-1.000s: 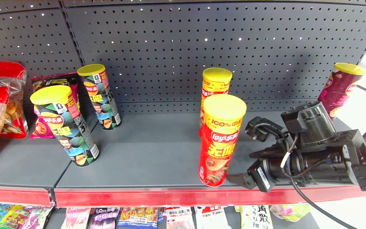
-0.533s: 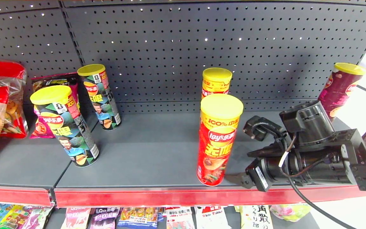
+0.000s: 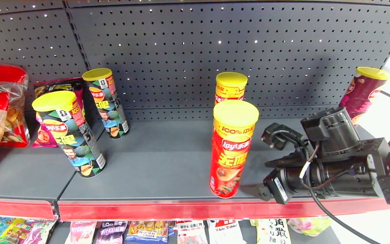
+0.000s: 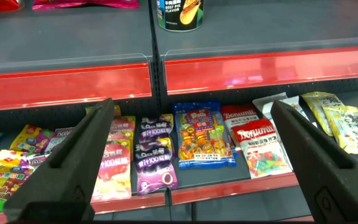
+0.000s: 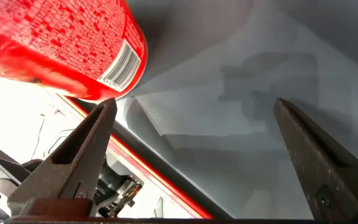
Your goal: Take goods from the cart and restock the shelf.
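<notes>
The red chip can stands upright near the front lip of the grey shelf. Just right of that can lies the right pincer, released, jaws spread wide, with one fingertip close beside the can's foot; I cannot tell whether they touch. Directly behind the can stands a second red can, and well to its left are two dark cans. The left pincer, also released, hangs below the can's level, facing candy bags.
</notes>
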Available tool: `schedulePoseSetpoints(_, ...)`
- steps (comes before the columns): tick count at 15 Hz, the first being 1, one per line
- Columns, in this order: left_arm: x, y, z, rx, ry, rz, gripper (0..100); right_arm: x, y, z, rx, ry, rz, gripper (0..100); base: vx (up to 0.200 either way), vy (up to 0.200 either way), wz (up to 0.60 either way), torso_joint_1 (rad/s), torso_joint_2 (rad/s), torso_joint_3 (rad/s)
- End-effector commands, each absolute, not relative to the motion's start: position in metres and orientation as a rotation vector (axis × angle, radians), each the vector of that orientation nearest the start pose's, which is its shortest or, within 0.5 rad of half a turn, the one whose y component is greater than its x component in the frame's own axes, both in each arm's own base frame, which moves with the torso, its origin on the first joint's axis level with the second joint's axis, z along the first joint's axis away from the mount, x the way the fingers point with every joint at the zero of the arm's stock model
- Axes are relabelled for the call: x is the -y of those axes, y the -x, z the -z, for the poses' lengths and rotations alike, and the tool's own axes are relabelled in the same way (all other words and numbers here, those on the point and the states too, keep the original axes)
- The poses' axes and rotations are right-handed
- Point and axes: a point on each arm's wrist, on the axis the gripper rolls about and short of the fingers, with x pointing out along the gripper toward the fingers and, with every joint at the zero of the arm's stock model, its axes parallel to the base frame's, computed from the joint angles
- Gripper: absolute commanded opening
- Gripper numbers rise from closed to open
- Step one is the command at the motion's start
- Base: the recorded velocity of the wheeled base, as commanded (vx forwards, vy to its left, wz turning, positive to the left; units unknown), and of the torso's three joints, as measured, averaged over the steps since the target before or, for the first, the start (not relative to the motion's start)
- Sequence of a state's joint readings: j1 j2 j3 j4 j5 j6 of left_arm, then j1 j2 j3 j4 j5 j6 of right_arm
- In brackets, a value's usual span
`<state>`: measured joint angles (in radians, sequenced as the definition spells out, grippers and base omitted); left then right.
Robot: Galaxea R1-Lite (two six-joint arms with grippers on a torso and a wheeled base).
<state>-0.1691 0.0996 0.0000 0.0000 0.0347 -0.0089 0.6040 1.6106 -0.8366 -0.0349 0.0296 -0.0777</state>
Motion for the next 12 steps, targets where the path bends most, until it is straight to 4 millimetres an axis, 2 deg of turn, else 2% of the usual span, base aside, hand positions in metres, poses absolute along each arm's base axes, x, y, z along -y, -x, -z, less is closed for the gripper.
schedulePoseSetpoints(1, -0.003, 0.015, -0.077, -0.101, -0.001, 0.133, 100, -0.146, -0.212, -0.171, -0.664, 0.282, -0.616, 100, 0.000, 0.000, 0.00, 0.000, 0.00, 0.000)
schedulePoseSetpoints(4, -0.003, 0.015, -0.077, -0.101, -0.001, 0.133, 100, -0.134, -0.196, -0.191, -0.591, 0.244, -0.588, 100, 0.000, 0.000, 0.00, 0.000, 0.00, 0.000)
schedulePoseSetpoints(6, -0.003, 0.015, -0.077, -0.101, -0.001, 0.133, 100, -0.117, -0.170, -0.209, -0.507, 0.216, -0.580, 100, 0.000, 0.000, 0.00, 0.000, 0.00, 0.000)
schedulePoseSetpoints(8, -0.003, 0.015, -0.077, -0.101, -0.001, 0.133, 100, -0.100, -0.144, -0.210, -0.464, 0.214, -0.595, 100, 0.000, 0.000, 0.00, 0.000, 0.00, 0.000)
schedulePoseSetpoints(10, -0.003, 0.015, -0.077, -0.101, -0.001, 0.133, 100, -0.071, -0.104, -0.205, -0.379, 0.224, -0.641, 100, 0.000, 0.000, 0.00, 0.000, 0.00, 0.000)
schedulePoseSetpoints(12, -0.003, 0.015, -0.077, -0.101, -0.001, 0.133, 100, -0.045, -0.073, -0.197, -0.285, 0.230, -0.671, 100, 0.000, 0.000, 0.00, 0.000, 0.00, 0.000)
